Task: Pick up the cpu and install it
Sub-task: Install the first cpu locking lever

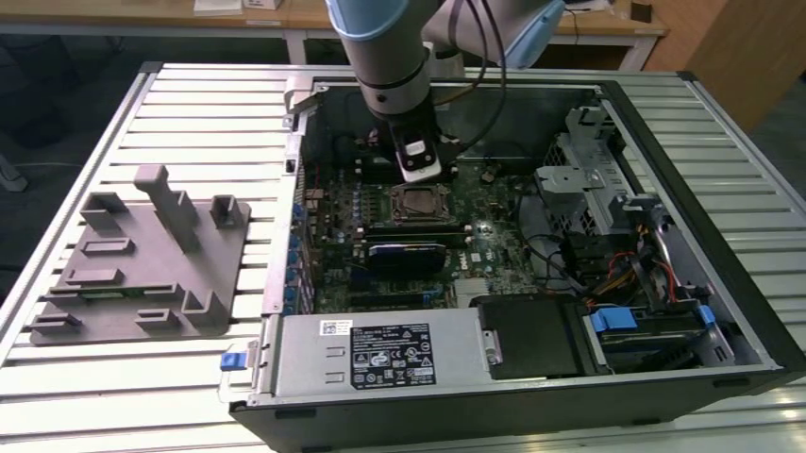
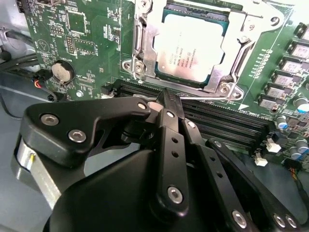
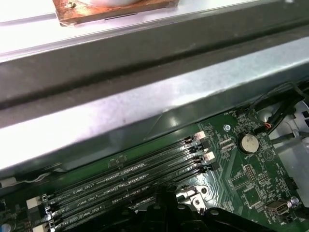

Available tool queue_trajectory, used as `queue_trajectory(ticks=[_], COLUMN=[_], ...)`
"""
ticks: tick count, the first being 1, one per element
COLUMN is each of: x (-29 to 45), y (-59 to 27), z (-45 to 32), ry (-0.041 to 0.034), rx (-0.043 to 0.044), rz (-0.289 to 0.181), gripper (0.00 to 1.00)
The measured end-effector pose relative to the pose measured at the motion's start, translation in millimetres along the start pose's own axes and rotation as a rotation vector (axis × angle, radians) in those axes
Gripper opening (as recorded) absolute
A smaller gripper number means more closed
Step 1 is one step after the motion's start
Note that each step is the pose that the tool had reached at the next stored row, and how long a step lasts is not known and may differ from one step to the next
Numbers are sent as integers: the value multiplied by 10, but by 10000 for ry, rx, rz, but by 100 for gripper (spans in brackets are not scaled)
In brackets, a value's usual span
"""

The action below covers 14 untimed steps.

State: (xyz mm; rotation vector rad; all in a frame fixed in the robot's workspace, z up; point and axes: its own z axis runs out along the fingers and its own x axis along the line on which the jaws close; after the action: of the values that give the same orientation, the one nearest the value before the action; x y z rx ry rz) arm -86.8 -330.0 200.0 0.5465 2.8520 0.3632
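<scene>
While the hand (image 2: 166,104) hung fingers-together and empty just beside the socket (image 2: 145,58), the cpu (image 2: 190,48) sat inside it — light, stiff, pin-fragile, best gripped by opposite edges.

Your exterior view looks down on the open computer case (image 1: 705,179); both wrist views sit close over its motherboard (image 2: 91,43), sharing the memory slots (image 3: 130,179).

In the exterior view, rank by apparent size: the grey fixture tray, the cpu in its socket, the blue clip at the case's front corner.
1. grey fixture tray, clearly largest.
2. cpu, seated in the motherboard socket.
3. blue clip, clearly smaller than the cpu, though it sits nearer the camera.
</scene>
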Motion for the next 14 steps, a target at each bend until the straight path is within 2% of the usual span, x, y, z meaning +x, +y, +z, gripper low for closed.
queue_trajectory(ticks=[14], x=[48], y=[26], z=[32], ry=[-89], rx=[34], rz=[258], gripper=[11])
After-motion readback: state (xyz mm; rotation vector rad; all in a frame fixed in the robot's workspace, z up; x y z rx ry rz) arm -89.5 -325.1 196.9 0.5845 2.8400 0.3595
